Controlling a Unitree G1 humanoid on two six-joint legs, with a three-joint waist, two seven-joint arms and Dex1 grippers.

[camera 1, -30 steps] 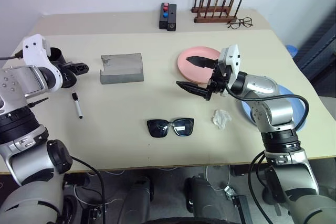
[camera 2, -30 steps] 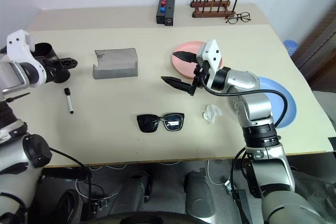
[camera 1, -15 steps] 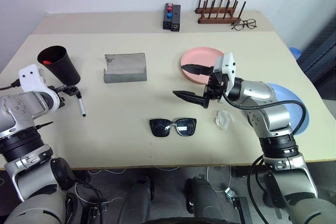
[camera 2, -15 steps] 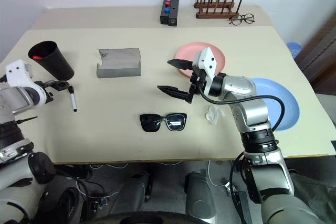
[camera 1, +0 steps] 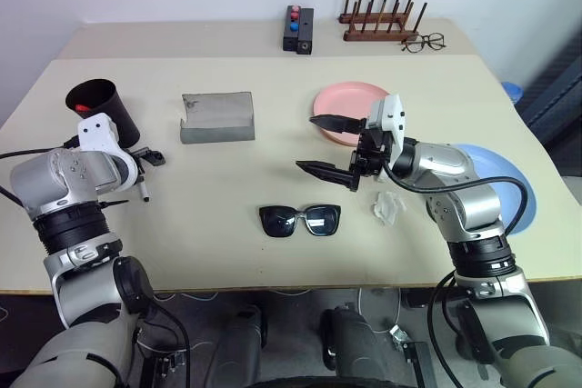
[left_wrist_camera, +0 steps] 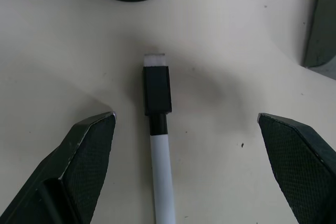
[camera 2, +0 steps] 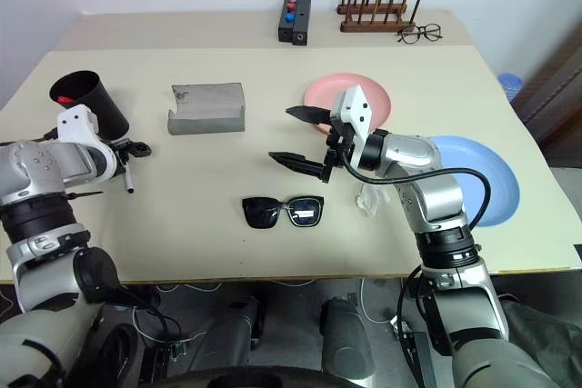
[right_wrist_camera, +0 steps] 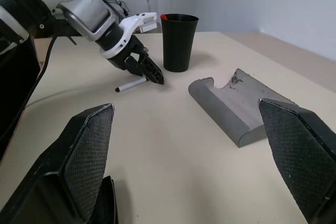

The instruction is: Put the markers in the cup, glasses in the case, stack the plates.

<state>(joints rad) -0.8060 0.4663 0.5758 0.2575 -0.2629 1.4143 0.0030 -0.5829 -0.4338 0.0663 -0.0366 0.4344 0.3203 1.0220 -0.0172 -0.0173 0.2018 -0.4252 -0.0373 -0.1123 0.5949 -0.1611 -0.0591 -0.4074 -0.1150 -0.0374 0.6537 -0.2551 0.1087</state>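
Observation:
The black cup (camera 1: 95,108) stands at the table's left, a red cap (camera 1: 83,107) showing inside its rim. Just in front of it lies the white marker (left_wrist_camera: 160,156) with its black cap (left_wrist_camera: 157,90). My left gripper (left_wrist_camera: 185,115) is open, low over the table, a finger on each side of that marker without touching it. The grey case (camera 1: 216,116) lies behind the middle. Black sunglasses (camera 1: 299,220) rest near the front. My right gripper (camera 1: 306,143) hangs open and empty above the table between the pink plate (camera 1: 341,97) and the sunglasses. The blue plate (camera 2: 486,184) lies at the right.
A crumpled white tissue (camera 1: 386,206) lies right of the sunglasses. Along the back stand a black box with red and blue knobs (camera 1: 297,29), a wooden peg rack (camera 1: 382,20) and wire-framed spectacles (camera 1: 420,42).
My left gripper has come down from beside the cup to the table and now straddles the white marker. The right arm has hardly moved. The head camera has shifted.

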